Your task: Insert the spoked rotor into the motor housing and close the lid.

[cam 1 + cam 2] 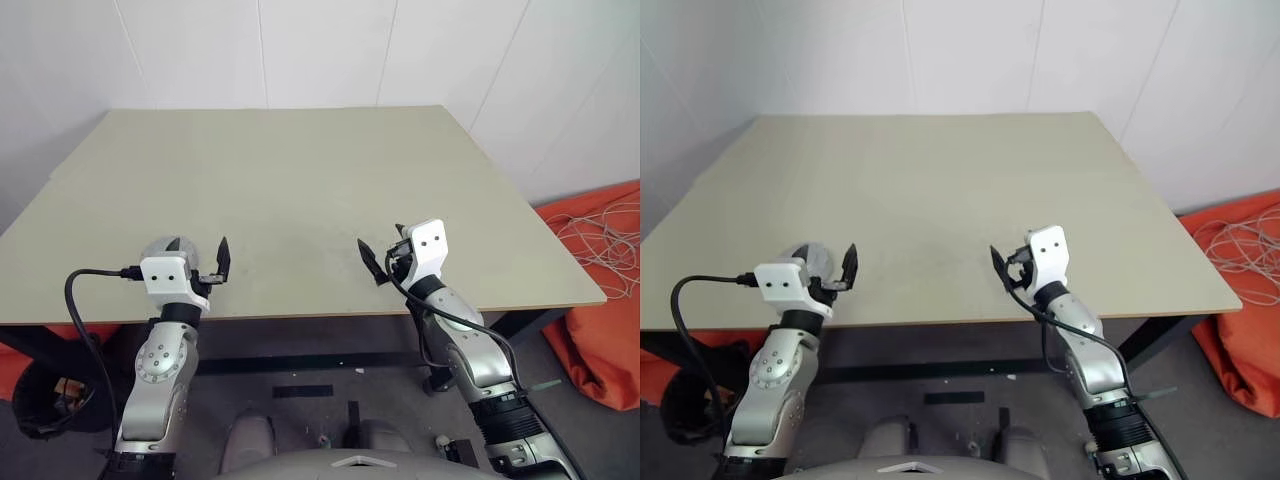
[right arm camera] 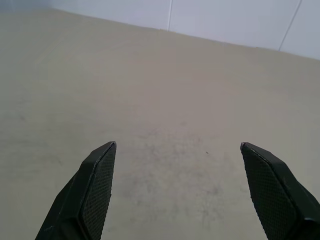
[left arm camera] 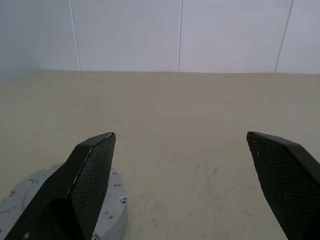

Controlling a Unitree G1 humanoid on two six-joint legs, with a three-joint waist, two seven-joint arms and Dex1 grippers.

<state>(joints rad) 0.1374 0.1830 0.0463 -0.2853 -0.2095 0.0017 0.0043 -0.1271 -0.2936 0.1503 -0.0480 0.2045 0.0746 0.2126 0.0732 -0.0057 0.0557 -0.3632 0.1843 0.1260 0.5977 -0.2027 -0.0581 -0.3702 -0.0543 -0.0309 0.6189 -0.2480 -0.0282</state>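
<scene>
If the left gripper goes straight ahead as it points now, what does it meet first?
Nothing, as far as I can see: the left gripper is open and points over bare table toward the far wall. The grey lid lies beside one finger, off that line.

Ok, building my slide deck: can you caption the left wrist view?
Open left gripper hovers over the beige table, a grey toothed lid beside one finger.
</scene>
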